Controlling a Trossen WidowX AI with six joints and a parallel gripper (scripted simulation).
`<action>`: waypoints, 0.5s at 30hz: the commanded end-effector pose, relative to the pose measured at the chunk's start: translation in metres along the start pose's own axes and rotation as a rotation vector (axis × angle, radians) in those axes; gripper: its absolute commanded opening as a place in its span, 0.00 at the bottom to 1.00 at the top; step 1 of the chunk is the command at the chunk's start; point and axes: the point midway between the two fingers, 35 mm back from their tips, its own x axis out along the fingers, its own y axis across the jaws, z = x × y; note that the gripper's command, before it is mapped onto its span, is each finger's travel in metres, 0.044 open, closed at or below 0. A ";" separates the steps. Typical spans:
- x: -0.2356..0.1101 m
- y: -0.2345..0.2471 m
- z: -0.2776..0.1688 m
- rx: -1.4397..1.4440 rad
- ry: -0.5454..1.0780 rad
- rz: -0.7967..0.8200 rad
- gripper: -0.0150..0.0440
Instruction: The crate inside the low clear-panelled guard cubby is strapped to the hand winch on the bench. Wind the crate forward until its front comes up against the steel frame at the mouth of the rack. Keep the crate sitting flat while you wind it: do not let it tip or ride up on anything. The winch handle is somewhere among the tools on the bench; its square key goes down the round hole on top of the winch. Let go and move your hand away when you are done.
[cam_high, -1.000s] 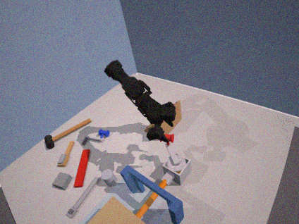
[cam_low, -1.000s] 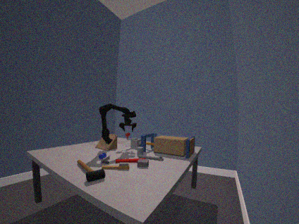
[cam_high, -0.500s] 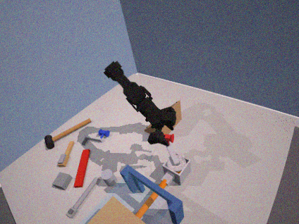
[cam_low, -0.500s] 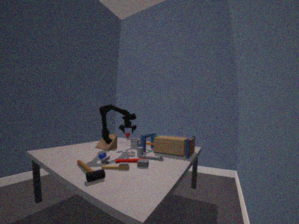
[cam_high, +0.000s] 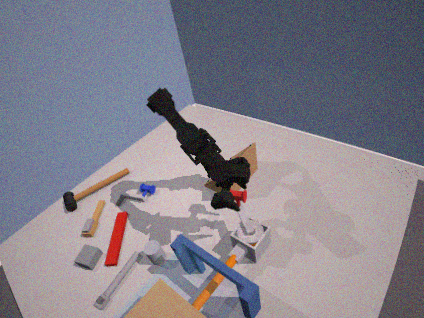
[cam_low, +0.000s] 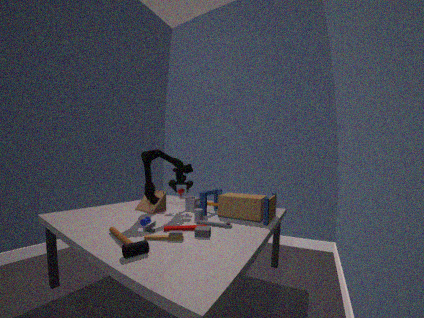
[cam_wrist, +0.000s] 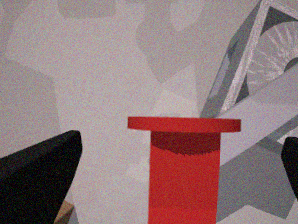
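The grey winch stands on the bench with the handle's key in its top hole. The handle's grey arm runs out to an upright red knob. My gripper is open, its black fingers wide on either side of the knob without gripping it. An orange strap runs from the winch through the blue steel frame to the tan crate, which sits flat.
Loose tools lie to the left of the winch: a hammer, a red bar, a blue piece, a grey block, a grey cylinder and a grey rod. The arm's wooden base stands behind.
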 end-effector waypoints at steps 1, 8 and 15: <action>0.000 0.000 0.000 0.000 0.000 0.000 0.96; 0.000 0.000 0.000 0.000 0.000 0.000 0.64; 0.000 0.000 0.000 0.000 0.000 0.000 0.33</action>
